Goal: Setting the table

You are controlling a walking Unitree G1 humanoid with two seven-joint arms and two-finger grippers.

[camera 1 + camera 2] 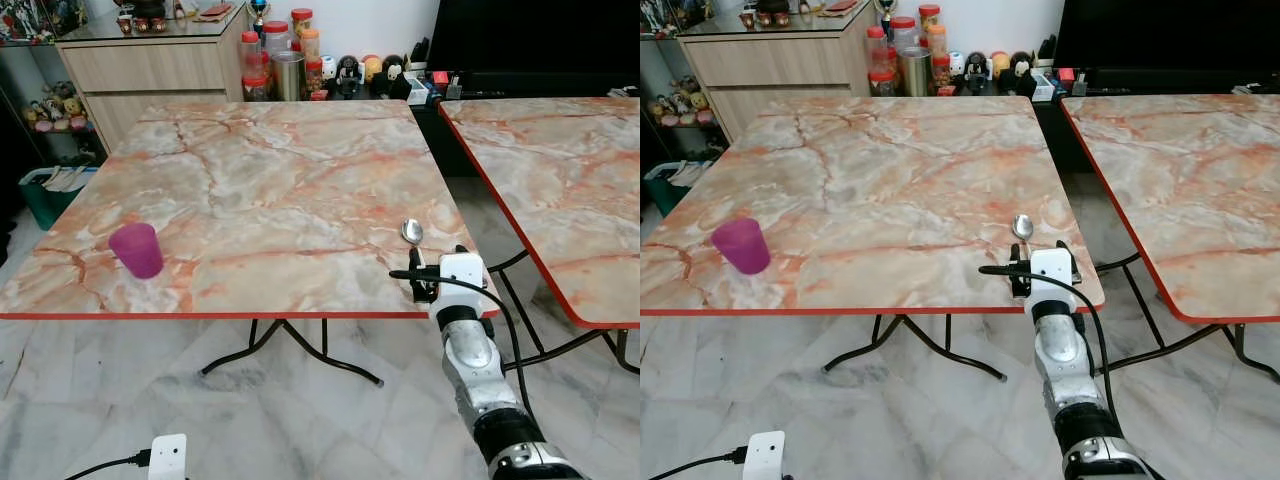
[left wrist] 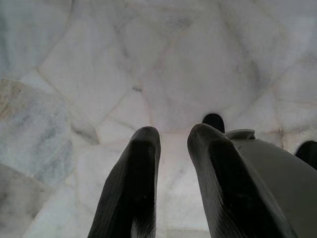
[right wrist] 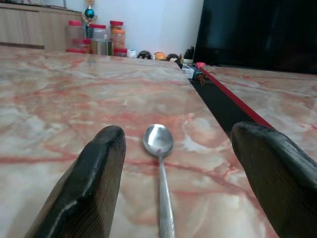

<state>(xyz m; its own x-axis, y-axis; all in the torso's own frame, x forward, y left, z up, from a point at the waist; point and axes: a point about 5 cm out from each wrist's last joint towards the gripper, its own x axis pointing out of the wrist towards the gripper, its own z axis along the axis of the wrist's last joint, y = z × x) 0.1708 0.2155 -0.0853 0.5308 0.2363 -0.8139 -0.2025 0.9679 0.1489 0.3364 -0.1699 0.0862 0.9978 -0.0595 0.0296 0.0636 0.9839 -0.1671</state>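
At the near right corner of the marble-patterned table (image 1: pixel 250 170), head views: a metal spoon (image 1: pixel 412 232) lies flat, bowl toward the far side, handle running back toward the robot; long axis roughly along the table's depth. The right gripper (image 1: pixel 424 272) sits low over the handle end, at the table's red front edge. A purple cup (image 1: pixel 137 249) stands upright near the front left corner, well apart from the spoon. A second, similar table (image 1: pixel 560 180) stands to the right. Jars with red lids (image 1: pixel 275 45) sit beyond the far edge; no writing legible.

Right wrist view: fingers (image 3: pixel 84 183) spread wide, spoon (image 3: pixel 159 163) between them, touching neither; nothing gripped.

Left wrist view: left gripper (image 2: pixel 171 144) hangs over pale floor tiles (image 2: pixel 74 74), fingers slightly apart, holding nothing.
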